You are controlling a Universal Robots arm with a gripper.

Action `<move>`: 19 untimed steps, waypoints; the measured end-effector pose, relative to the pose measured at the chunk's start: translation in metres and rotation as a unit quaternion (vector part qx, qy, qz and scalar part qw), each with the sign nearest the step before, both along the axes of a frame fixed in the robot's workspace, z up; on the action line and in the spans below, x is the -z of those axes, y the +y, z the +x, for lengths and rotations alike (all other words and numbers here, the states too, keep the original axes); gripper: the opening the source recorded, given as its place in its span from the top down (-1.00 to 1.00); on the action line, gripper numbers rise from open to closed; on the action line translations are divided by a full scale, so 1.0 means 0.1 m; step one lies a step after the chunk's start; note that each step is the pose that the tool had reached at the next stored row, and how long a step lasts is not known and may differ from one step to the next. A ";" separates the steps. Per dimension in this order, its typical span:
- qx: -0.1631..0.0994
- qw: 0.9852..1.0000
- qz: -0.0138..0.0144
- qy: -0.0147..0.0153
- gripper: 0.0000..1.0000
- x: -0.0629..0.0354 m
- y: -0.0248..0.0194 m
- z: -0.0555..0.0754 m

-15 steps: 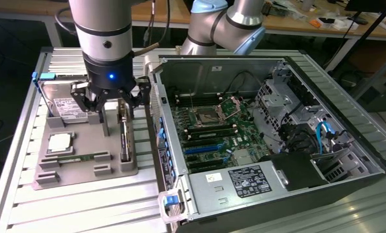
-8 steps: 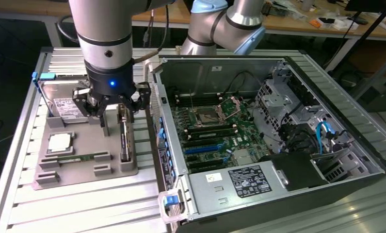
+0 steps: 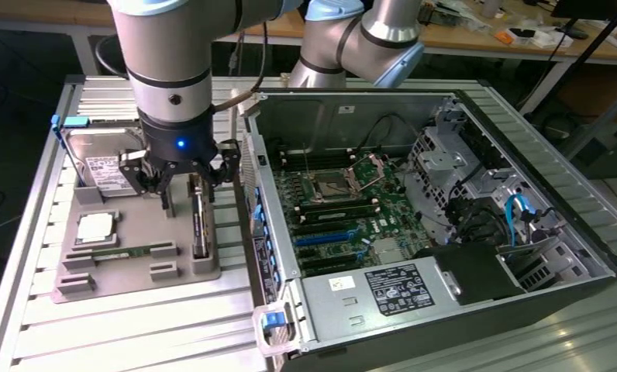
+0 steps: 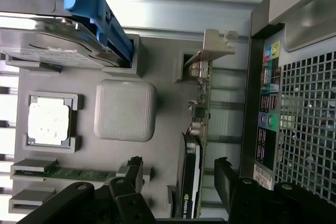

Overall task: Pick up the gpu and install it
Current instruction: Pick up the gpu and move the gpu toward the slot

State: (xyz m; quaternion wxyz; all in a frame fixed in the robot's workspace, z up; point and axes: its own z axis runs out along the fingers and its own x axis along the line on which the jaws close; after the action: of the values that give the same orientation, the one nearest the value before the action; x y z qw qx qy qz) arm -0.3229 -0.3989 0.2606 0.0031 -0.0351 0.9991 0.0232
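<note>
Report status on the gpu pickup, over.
Claw open, lined up over gpu. Gpu on edge in gray tray, not gripped. Nothing blocking it.

Slatted metal table (image 3: 112, 329): grey parts tray (image 3: 132, 277), open computer case (image 3: 335, 108).

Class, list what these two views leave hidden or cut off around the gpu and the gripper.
1. Exterior view: the gripper hides one end of the gpu.
2. Wrist view: the gpu's cooler end runs off the picture's edge, between the fingers.
3. Exterior view: the arm covers part of the hard drive.
</note>
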 end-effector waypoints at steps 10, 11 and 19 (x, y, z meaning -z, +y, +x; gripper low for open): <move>0.000 1.000 0.000 0.000 -0.33 0.113 0.000 0.00; 0.000 1.000 0.000 0.000 -0.33 0.113 0.000 0.00; 0.000 1.000 0.000 0.000 -0.33 0.116 0.000 0.03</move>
State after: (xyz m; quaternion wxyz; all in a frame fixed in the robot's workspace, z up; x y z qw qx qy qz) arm -0.3202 -0.3989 0.2490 0.0031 -0.0351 0.9991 0.0233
